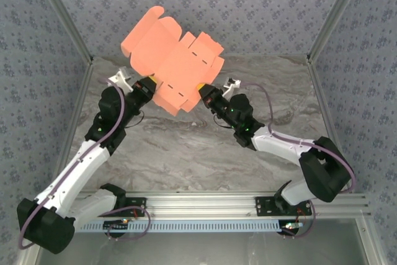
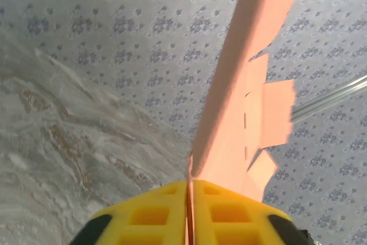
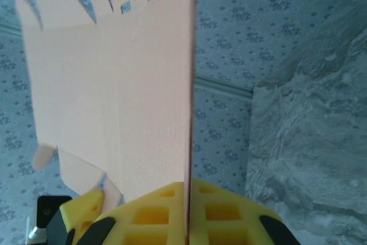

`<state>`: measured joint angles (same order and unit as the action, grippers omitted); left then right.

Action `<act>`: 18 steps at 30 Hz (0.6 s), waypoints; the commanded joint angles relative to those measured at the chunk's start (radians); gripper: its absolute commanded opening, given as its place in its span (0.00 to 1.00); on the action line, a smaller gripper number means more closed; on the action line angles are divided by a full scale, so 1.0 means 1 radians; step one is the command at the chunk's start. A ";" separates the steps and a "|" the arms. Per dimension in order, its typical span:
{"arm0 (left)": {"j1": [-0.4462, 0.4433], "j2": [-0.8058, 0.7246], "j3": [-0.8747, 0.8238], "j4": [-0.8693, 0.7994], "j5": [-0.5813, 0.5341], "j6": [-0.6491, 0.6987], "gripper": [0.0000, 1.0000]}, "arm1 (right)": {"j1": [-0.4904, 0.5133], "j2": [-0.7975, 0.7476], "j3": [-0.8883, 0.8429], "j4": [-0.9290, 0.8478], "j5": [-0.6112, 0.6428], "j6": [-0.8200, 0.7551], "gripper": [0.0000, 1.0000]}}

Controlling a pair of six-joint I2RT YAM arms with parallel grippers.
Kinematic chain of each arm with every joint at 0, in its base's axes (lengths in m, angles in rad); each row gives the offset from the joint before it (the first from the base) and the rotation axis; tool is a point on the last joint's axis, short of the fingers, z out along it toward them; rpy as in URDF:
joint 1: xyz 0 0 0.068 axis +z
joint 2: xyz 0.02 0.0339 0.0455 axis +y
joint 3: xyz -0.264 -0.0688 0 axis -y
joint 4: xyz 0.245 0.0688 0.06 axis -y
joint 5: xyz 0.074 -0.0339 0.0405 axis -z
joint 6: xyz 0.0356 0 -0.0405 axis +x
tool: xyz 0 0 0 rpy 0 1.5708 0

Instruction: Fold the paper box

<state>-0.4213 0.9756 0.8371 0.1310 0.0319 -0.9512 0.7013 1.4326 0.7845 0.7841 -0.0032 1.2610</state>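
Yellow pads (image 2: 149, 216), moulded with square recesses, are pressed together at the tip of the left hand (image 2: 189, 186), with one edge of the paper box (image 2: 229, 113) clamped between them. The hand is therefore closed on the card.

The box is not yet formed. It is held as a flat die-cut sheet, raised clear of the tabletop (image 1: 186, 153), spanning the gap between the two hands and extending above and beyond them. Salmon-orange matt card is seen, with rounded tabs at the far end, notched flaps along the sides, short slots cut through the panels and faint score lines between them.

The sheet is judged to be very light, thin and springy. It can be expected to bow when pushed edgewise and to crease permanently if pinched hard or bent away from a score. The surface looks dry and not slippery, so a gentle pinch should be enough. Hold is best taken on the broad flat panels just beside a score line. The loose tabs and flaps are best avoided, as they would buckle.

On the opposite edge, the right hand (image 3: 188, 186) is likewise closed, the card passing upright between its yellow pads. Below both hands, the tabletop is smooth, grey and veined like marble.
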 commanded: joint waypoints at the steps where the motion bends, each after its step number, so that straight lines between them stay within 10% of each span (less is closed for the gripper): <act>1: 0.000 -0.037 -0.022 -0.021 -0.020 0.046 0.29 | -0.053 -0.070 0.038 -0.141 0.019 -0.172 0.04; 7: 0.020 -0.070 0.037 -0.283 -0.024 0.307 0.63 | -0.194 -0.197 0.140 -0.537 -0.127 -0.640 0.01; 18: 0.017 0.089 0.411 -0.385 0.347 0.842 0.68 | -0.231 -0.213 0.557 -1.317 -0.469 -1.491 0.00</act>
<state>-0.4057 1.0187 1.1748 -0.2317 0.2169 -0.3206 0.4625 1.2072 1.2480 -0.2337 -0.3275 0.0769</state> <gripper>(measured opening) 0.682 0.061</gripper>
